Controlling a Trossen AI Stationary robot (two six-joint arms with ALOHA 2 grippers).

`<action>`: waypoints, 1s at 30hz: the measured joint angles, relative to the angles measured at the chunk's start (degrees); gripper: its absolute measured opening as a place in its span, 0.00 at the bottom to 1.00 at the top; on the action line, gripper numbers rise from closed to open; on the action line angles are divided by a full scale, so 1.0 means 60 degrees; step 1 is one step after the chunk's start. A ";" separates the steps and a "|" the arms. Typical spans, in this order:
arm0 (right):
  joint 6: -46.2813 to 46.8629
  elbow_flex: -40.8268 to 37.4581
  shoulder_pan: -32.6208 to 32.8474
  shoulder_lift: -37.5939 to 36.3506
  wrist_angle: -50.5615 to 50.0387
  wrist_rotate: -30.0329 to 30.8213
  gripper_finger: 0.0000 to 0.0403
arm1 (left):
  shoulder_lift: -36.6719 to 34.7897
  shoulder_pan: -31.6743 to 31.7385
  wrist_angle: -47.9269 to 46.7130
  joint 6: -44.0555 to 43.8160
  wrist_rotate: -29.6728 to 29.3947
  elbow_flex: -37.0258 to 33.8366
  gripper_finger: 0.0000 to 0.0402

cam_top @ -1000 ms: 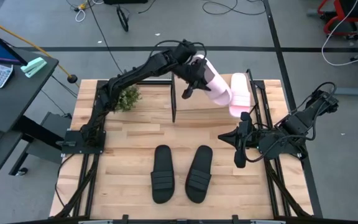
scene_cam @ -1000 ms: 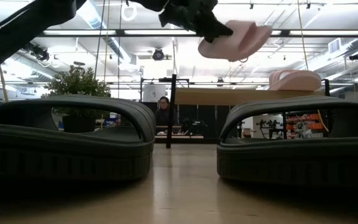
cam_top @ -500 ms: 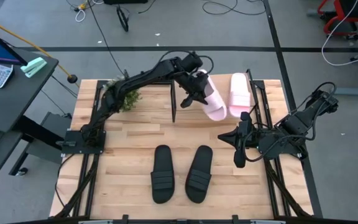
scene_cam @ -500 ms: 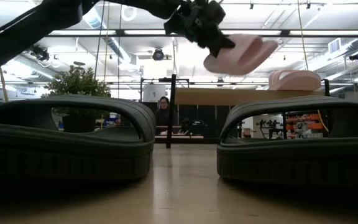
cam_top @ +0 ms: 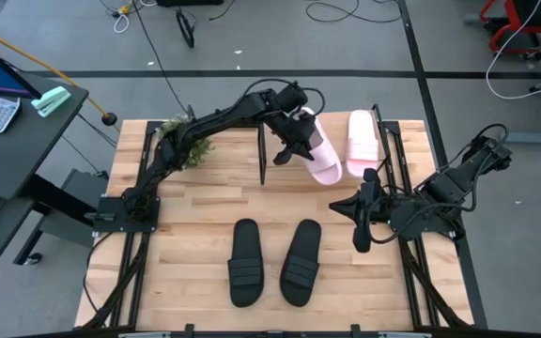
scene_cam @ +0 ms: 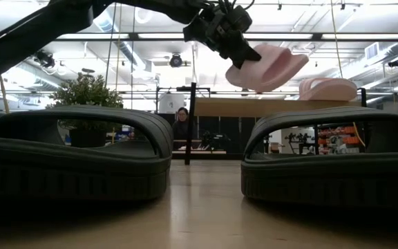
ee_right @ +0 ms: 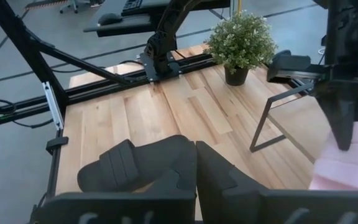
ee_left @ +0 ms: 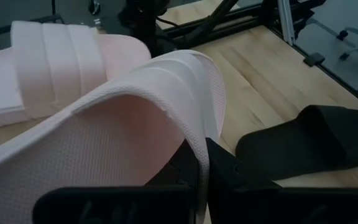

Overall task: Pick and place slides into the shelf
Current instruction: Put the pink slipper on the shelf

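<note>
Sitting nearest the table's front edge, the two black slides [cam_top: 272, 262] are lying side by side, untouched and still waiting their turn. Just behind them to the right, the right gripper [cam_top: 361, 223] is idling over the tabletop [cam_top: 195, 225] with its fingers pressed together and nothing between them. Farther back, the left gripper [cam_top: 292, 141] is reaching over the shelf [cam_top: 285, 155], its fingers pinched onto the strap of a pale pink slide [cam_top: 316, 150]. Over the past second this slide has been coming down and swinging in toward the board, and it is now hanging tilted, toe low, just above the shelf top in the low view and close beside the second pink slide [cam_top: 360, 143] already resting there. That is suggesting the placing step is nearly finished, with a short lowering and a release left, judging from the poses. The arm is covering much of the shelf board from above, so whether the carried slide's toe is touching the board is hard to tell. Beyond, the potted plant [cam_top: 189, 145] is standing at the table's far left.
</note>
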 joint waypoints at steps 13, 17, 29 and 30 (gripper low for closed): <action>-0.0004 0.0000 -0.0001 0.0000 -0.0021 0.0004 0.01 | 0.0287 -0.0103 0.0389 -0.0102 -0.0229 0.0007 0.03; -0.0003 0.0000 -0.0001 0.0000 -0.0016 0.0000 0.01 | 0.0444 -0.0164 0.0390 -0.0124 -0.0256 0.0011 0.03; 0.0148 0.0000 -0.0001 0.0000 -0.0021 0.0000 0.01 | 0.0510 -0.0215 0.1036 -0.0619 -0.0804 0.0015 0.04; 0.0146 0.0000 -0.0001 0.0000 -0.0022 0.0000 0.01 | 0.0514 -0.0215 0.1081 -0.0630 -0.0928 0.0015 0.04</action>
